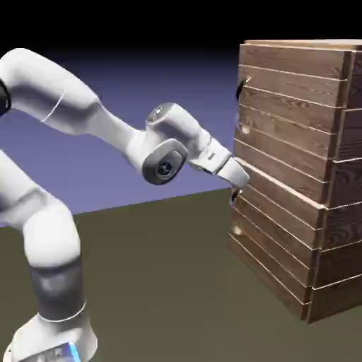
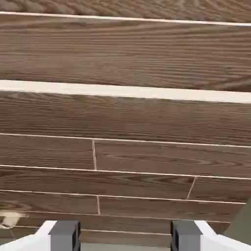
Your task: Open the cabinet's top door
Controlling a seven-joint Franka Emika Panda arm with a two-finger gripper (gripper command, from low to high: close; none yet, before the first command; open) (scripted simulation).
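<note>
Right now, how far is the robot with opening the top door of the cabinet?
Nothing of the opening looks done: the top door appears flush with the cabinet. In hand is only the approach: the fingers are open and hold nothing, near the planks but well below the top door's dark handle. Left: probably reach that handle or the door's edge, then pull the door open.

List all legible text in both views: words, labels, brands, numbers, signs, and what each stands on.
No readable text.
Arm base: small markings beside the blue light, too small and blurred to read.
Cabinet: wood grain only, no lettering.
</note>
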